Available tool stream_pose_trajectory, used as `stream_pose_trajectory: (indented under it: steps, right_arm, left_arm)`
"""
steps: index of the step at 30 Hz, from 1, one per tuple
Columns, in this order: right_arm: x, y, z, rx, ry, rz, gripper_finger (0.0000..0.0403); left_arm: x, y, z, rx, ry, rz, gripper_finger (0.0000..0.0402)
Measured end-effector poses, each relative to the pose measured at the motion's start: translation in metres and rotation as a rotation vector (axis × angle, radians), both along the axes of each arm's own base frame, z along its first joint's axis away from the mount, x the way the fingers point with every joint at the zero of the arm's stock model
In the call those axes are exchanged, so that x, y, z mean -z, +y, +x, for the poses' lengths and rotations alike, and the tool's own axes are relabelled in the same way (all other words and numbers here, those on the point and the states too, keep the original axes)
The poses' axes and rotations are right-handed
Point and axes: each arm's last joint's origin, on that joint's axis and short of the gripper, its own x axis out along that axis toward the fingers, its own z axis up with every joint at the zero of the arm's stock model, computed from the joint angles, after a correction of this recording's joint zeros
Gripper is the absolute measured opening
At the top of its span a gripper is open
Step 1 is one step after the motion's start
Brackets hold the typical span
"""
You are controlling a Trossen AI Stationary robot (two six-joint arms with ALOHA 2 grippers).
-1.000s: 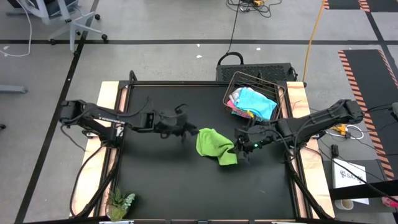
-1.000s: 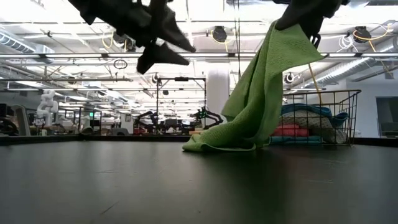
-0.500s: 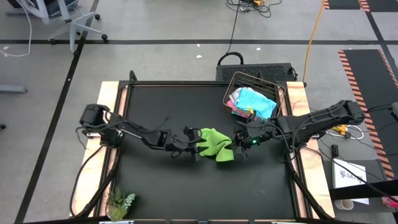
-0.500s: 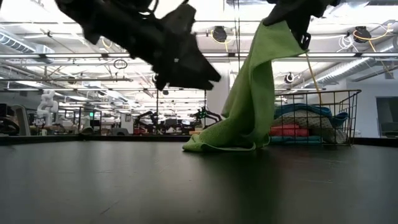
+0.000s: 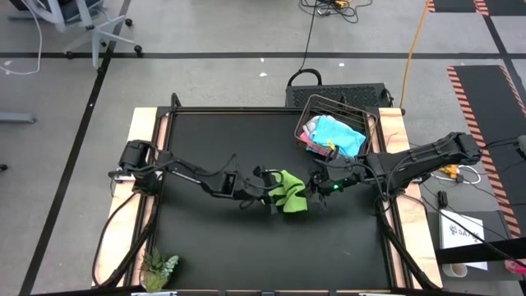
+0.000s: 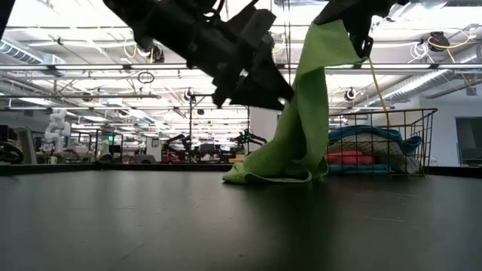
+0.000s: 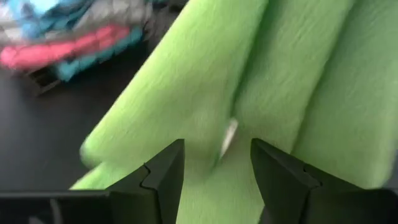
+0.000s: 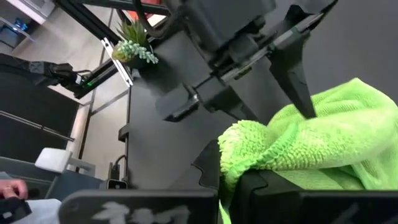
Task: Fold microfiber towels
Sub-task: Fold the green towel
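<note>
At bench centre, the right gripper point(image 5: 316, 191), jaws clamped shut on the lime green towel point(image 5: 287, 191), holds it up, hem trailing. The left gripper point(image 7: 216, 167), jaws partly open, faces its 9 o'clock edge. Remaining towels point(image 5: 335, 134) fill the wire basket point(image 5: 306, 113) at 1 o'clock.

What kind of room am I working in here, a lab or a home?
Most likely a robotics lab or workshop: exposed ceiling pipes and lights overhead, other robot arms on benches behind the table, cables and hazard-striped floor tape.
</note>
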Motion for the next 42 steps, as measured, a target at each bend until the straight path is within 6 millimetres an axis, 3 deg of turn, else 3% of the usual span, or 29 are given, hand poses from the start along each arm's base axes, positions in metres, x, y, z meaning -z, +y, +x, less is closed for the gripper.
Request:
stream_pose_trajectory:
  steps: [8,18,23,30,42]
  right_arm:
    - [-0.001,0.000,0.001,0.000,-0.014,0.002,0.0000]
    - [-0.003,0.000,0.002,-0.004,-0.035,0.000,0.0000]
    - [-0.003,0.000,0.002,-0.010,-0.038,-0.010,0.0000]
    - [-0.003,0.000,0.002,-0.012,-0.039,-0.014,0.0000]
    - [-0.003,0.002,0.001,-0.043,-0.034,0.013,0.0000]
  left_arm:
    - [0.000,0.010,-0.001,-0.082,0.024,0.040,0.0206]
    - [0.000,0.030,0.001,-0.175,0.005,-0.055,0.0203]
    - [-0.001,0.033,0.002,-0.176,-0.005,-0.051,0.0156]
    - [-0.003,0.029,0.004,-0.063,-0.014,-0.043,0.0019]
    - [-0.008,0.045,0.003,-0.085,-0.028,-0.049,0.0002]
